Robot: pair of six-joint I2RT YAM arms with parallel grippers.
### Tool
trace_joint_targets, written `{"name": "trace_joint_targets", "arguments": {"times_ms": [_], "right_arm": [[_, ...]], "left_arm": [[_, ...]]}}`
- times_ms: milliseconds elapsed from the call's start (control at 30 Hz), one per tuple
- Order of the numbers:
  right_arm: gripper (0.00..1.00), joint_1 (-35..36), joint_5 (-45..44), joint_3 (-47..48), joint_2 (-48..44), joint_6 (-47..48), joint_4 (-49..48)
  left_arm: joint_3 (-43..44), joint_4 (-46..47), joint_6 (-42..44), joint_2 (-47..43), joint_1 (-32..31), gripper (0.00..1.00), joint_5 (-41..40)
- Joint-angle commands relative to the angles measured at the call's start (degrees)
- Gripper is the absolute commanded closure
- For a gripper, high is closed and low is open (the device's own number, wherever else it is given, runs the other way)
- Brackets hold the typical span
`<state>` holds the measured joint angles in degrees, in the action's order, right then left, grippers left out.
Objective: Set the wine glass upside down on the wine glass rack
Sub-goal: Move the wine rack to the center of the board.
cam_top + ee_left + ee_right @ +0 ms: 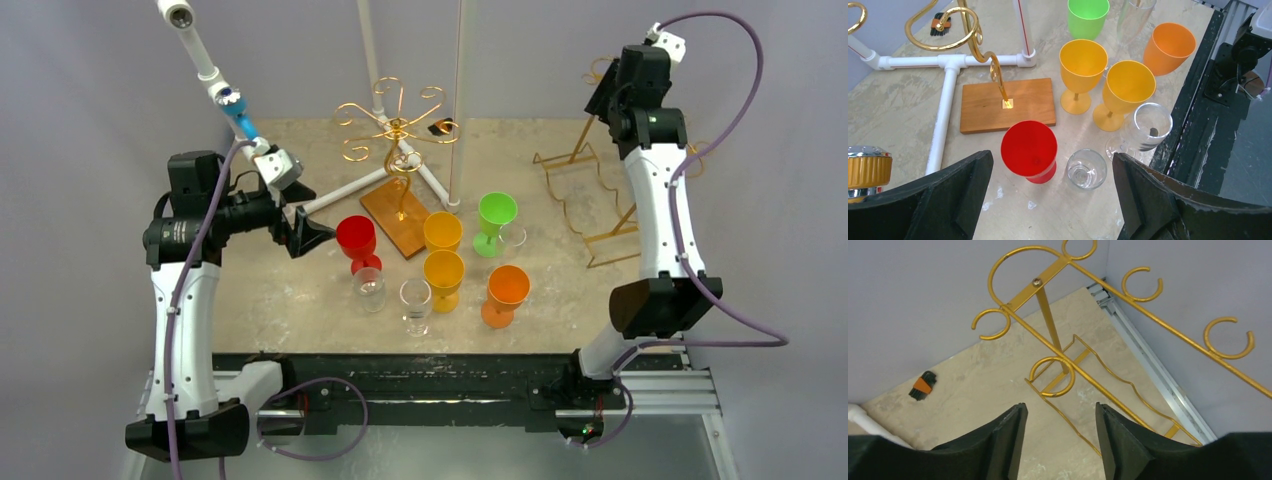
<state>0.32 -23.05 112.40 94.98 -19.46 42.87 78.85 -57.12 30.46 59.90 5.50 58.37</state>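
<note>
Several wine glasses stand upright mid-table: a red one (356, 240), two yellow (443, 272), a green (496, 213), an orange (507, 290) and three clear ones (368, 288). A gold curled rack (395, 125) stands on a wooden base (390, 220) behind them. My left gripper (318, 238) is open and empty, just left of the red glass. In the left wrist view the red glass (1029, 150) and a small clear glass (1086, 169) lie ahead between the open fingers of the gripper (1052, 157). My right gripper (1059, 406) is open and empty, raised at the back right over a second gold rack (1048, 315).
A white pipe frame (345, 195) with upright poles stands behind the wooden base. The second gold wire rack (585, 195) stands at the right. A small black-and-orange tool (444, 127) lies at the back. The black rail (450, 370) runs along the near table edge.
</note>
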Motion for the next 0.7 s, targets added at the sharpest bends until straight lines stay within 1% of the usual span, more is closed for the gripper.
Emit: {"name": "trace_joint_targets", "arguments": {"times_ms": [0,100,167,233,367,500,567,667], "right_arm": [[0.36,-0.09,-3.58,3.94,-1.34,-3.31,-1.28],[0.35,-0.09,-2.69,8.35,1.06,-8.81,-0.83],[0.33,0.16,-1.52,8.74,1.93,-10.66,-3.30],[0.33,0.83,-3.56,11.50,4.20,-10.96,-3.94],[0.34,0.87,-5.47,18.80,11.34,-9.73,-0.33],[0.34,0.80,-8.84,20.03,14.64,-9.37,-0.02],[0.34,0.75,-11.20,20.09,15.24,-9.86,-0.10],[0.34,0.78,-11.87,19.45,15.15,-10.19,-1.48]], "left_arm": [[-0.08,3.01,-1.44,-1.31,0.10,0.03,2.16],[-0.10,3.67,-2.10,-1.54,0.11,0.02,1.95],[-0.03,3.80,-2.24,-1.46,0.12,0.03,1.80],[-0.01,3.89,-2.25,-1.45,0.05,0.02,1.52],[-0.39,3.93,-1.70,-1.54,0.07,0.03,0.65],[-0.69,4.08,-1.41,-1.13,0.11,0.03,0.42],[-0.63,4.08,-1.30,-0.97,0.09,0.03,0.51],[-0.54,3.96,-0.98,-0.84,0.05,0.03,0.60]]}}
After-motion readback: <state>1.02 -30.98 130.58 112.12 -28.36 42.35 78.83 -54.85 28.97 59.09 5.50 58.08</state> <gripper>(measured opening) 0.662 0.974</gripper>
